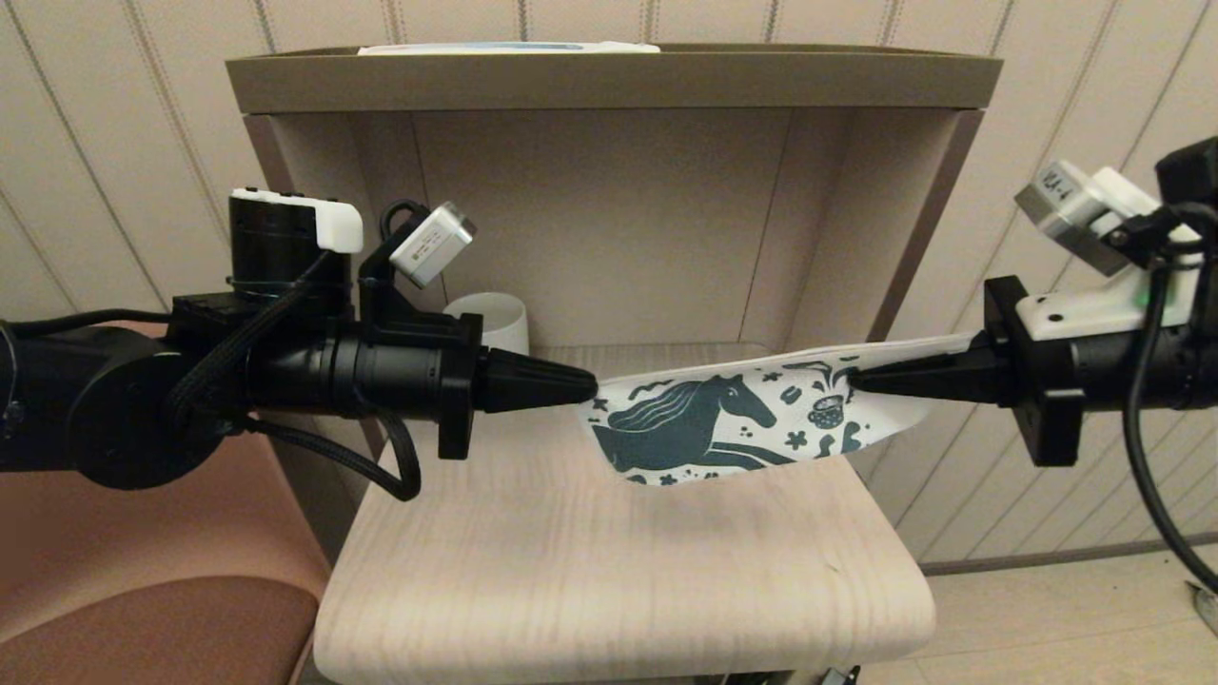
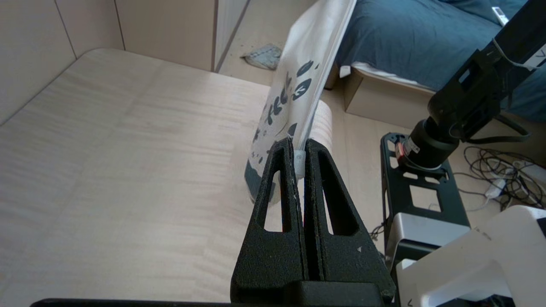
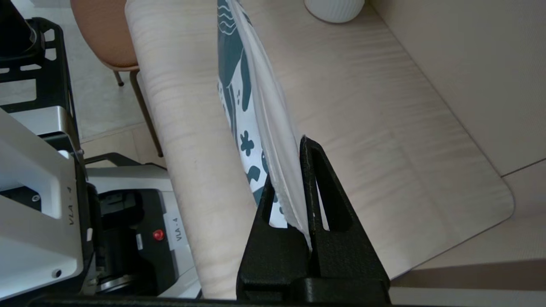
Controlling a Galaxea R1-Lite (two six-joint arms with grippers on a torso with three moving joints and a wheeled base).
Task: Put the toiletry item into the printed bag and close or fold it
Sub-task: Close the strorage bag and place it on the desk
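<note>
The soft, flat printed bag [image 1: 742, 419] is held up in the air above the pale wooden counter [image 1: 609, 571]. One end is pinched by the left gripper [image 1: 592, 387] jaws, the other by the right gripper [image 1: 850, 380] jaws. A ribbed white mug [image 1: 495, 322] is seen behind.

"VLA-4" is printed on the white housing [image 3: 42, 213] of the robot's base, beside the light wooden table. The same "VLA-4" stands on a small white label [image 3: 175, 229] just beside a red button [image 3: 158, 234].
</note>
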